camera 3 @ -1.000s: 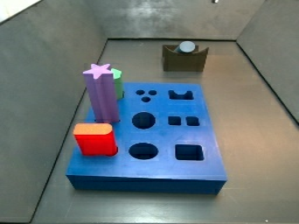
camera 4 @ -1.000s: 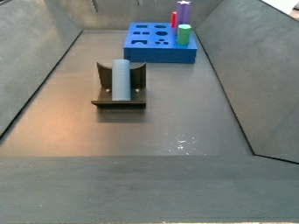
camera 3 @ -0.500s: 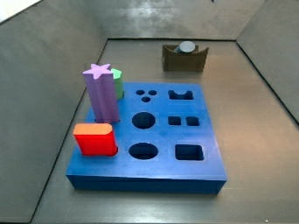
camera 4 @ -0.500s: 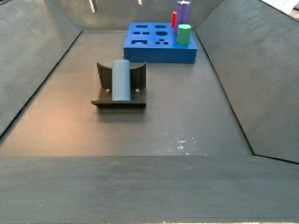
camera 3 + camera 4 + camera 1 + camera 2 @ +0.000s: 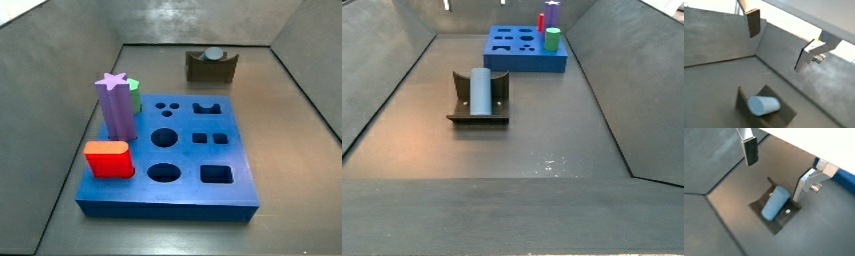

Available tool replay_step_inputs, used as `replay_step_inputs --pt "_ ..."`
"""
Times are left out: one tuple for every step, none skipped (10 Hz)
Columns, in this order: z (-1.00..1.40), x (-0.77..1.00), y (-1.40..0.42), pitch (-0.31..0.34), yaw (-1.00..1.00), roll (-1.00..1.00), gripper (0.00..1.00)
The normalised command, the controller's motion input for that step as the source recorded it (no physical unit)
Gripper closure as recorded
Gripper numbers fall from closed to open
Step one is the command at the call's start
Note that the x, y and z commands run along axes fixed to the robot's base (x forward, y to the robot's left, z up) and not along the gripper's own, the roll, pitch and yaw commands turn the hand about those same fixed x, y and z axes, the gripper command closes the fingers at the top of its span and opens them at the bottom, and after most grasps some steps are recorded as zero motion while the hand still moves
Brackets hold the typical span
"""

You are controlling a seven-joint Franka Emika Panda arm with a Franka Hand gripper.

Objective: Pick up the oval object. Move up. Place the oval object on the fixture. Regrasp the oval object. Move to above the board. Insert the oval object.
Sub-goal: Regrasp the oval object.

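No legible text, labels, brands, numbers or signs found anywhere: none on board point(image 5: 171, 155), fixture point(image 5: 478, 97), pegs or walls.

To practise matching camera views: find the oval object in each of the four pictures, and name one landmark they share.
Wrist view: the oval object shows its round end, lying in the fixture, below the open gripper.
Wrist view: seen lengthwise in the fixture.
Side view: far back, behind the board.
Side view: mid-floor, before the board.
Shared landmark: the fixture.
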Motion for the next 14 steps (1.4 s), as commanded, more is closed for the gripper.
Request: replay_step_inputs --pt "-0.01 0.02 -0.02 -0.038 -0.01 1.0 0.0" --pt "-0.01 0.03 -0.02 -0.022 -0.01 1.0 0.0" --pt "-0.01 0.04 -0.03 -0.005 -0.01 1.0 0.0" --pt "-0.01 0.05 -0.03 0.021 -0.01 1.0 0.0" --pt "-0.01 0.06 -0.03 0.052 -0.01 0.88 0.0" --pt "-0.01 0.07 -0.03 0.09 0.01 0.61 0.0" --pt "-0.02 0.08 -0.03 0.112 0.03 0.43 0.0" --pt "-0.01 0.08 -0.03 0.123 0.06 0.28 0.0" --pt "-1.0 0.03 0.08 0.201 0.04 0.12 0.0" --pt "-1.0 0.04 0.08 0.188 0.06 0.1 0.0" --pt "-1.0 0.05 0.07 0.147 0.11 0.08 0.0" --pt "-1.0 0.06 0.07 0.09 0.15 0.07 0.0" --pt "-1.0 0.06 0.06 0.045 0.17 0.06 0.0" --pt "-1.0 0.08 0.06 -0.012 0.17 0.06 0.0"
